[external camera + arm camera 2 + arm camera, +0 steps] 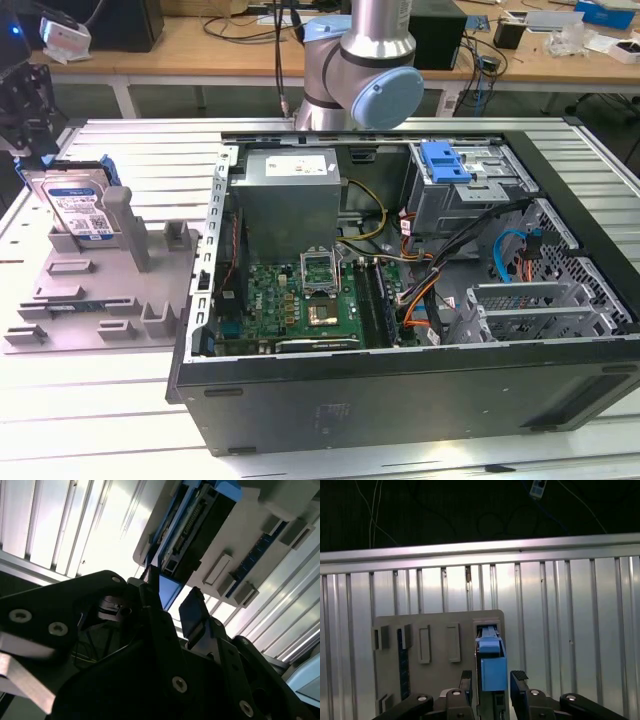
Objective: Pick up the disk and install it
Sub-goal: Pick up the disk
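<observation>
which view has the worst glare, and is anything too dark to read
Second wrist view: glare bleaches the slatted table beside the grey holder, and the gripper is a dark silhouette. First wrist view: table evenly lit, black beyond its edge. Exterior view: even light, mild shadow inside the computer case.

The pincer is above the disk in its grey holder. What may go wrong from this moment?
1. The open pincer hangs over the disk with little room on either side; a small offset might bring it down on the disk's top edge.
2. The disk stands in a slot of the grey holder; a tilted pull may jam it or lift the holder too.
</observation>
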You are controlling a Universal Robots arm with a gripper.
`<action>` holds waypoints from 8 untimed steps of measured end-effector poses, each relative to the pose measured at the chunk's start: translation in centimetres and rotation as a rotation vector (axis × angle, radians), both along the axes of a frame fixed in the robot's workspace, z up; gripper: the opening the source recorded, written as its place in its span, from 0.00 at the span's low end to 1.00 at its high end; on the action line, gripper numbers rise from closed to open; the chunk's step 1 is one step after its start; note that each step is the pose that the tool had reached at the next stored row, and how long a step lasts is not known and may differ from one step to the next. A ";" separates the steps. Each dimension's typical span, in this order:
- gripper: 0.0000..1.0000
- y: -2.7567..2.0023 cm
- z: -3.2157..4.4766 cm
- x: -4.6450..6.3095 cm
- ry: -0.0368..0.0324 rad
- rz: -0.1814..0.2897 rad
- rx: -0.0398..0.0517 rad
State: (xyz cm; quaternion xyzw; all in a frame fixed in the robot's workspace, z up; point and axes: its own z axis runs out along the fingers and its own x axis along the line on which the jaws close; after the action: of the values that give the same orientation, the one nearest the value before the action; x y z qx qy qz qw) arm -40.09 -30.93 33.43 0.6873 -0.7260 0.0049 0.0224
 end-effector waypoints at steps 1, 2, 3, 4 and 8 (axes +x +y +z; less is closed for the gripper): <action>0.44 0.00 -0.05 0.0 0.0000 0.000 0.0000; 0.44 0.00 -0.10 0.0 0.0000 0.000 0.0000; 0.44 0.00 -0.15 0.0 -0.0001 0.000 0.0000; 0.44 0.00 -0.24 0.0 -0.0001 0.000 0.0000; 0.44 0.00 -0.63 0.0 -0.0001 0.000 0.0000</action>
State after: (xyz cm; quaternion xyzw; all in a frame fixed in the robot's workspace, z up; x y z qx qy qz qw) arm -40.09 -30.93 32.80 0.6873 -0.7260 0.0049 0.0224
